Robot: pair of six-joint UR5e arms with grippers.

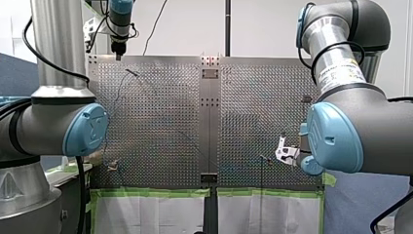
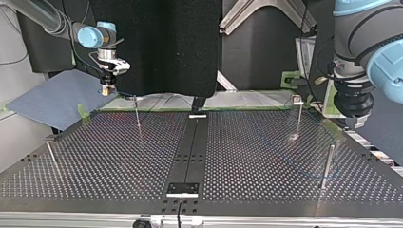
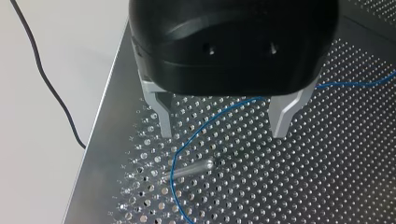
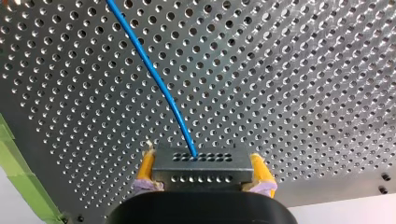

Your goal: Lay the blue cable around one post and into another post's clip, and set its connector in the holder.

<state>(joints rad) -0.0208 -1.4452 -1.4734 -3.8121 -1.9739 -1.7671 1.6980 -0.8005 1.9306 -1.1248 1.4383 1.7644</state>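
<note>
Yellow pads (image 4: 145, 169) of the right gripper (image 4: 201, 158) clamp the connector (image 4: 201, 173) at the top view's upper left, while the left gripper's (image 3: 223, 134) fingers stand apart over the blue cable (image 3: 212, 117).

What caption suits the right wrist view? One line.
My right end effector grips the grey connector, blue cable trailing across the perforated table.

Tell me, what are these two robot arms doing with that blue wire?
They are laying a blue cable across the table full of holes. My right gripper is shut on the connector at the cable's end and holds it above the table. My left gripper hangs open over the cable where it bends beside a post. The connector is not set down yet.
</note>
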